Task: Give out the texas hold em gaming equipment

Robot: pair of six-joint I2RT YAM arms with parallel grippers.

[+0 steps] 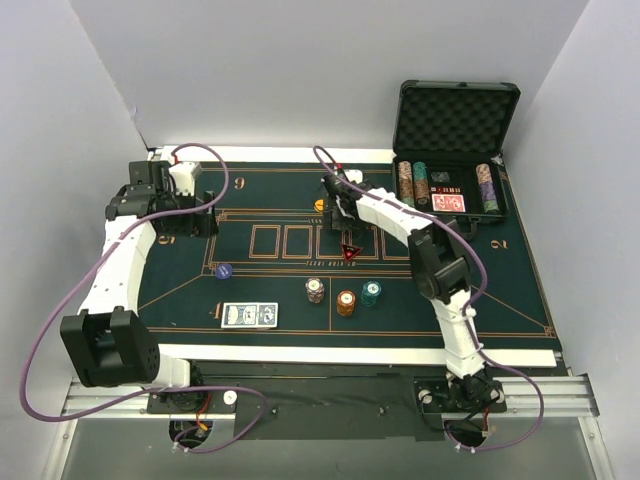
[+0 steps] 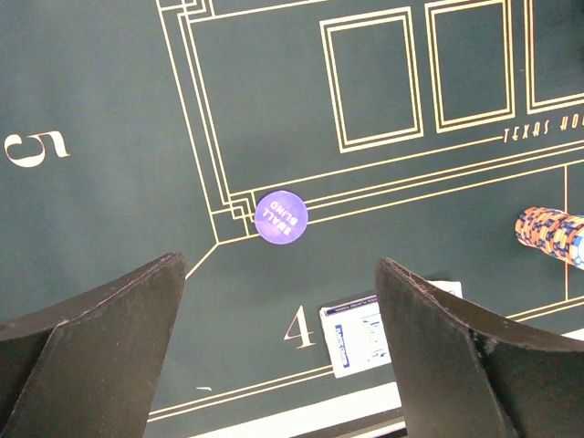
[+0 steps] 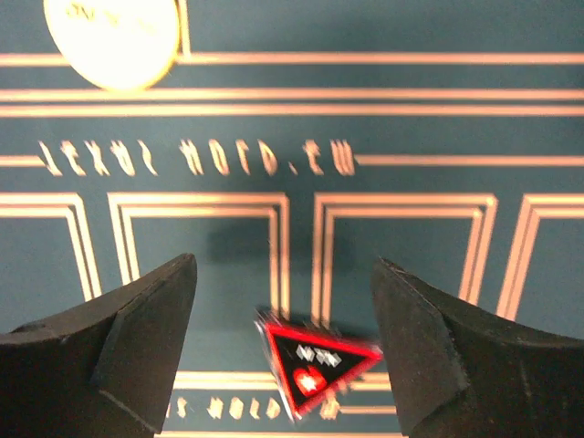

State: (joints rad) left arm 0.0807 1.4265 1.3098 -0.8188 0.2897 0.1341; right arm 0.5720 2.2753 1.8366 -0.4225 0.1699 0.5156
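Right end effector (image 3: 283,269) is hovering low over the green felt tabletop (image 1: 500,300) with its fingers spread. A blurred red-and-black triangular marker (image 3: 315,365) is lying between them, not pinched. A yellow disc (image 3: 109,36) is sitting on the felt just beyond. Left end effector (image 2: 278,266) is hanging over the left side, fingers spread wide and gripping nothing, with the purple small-blind chip (image 2: 281,217) lying ahead of it. Blue-backed cards (image 1: 249,315) are lying near the front edge, and the white-red chip stack (image 1: 315,290), orange chip stack (image 1: 346,302) and teal chip stack (image 1: 372,292) are standing close together to their right. Black case (image 1: 455,110) is sitting lid-up at the far right corner.
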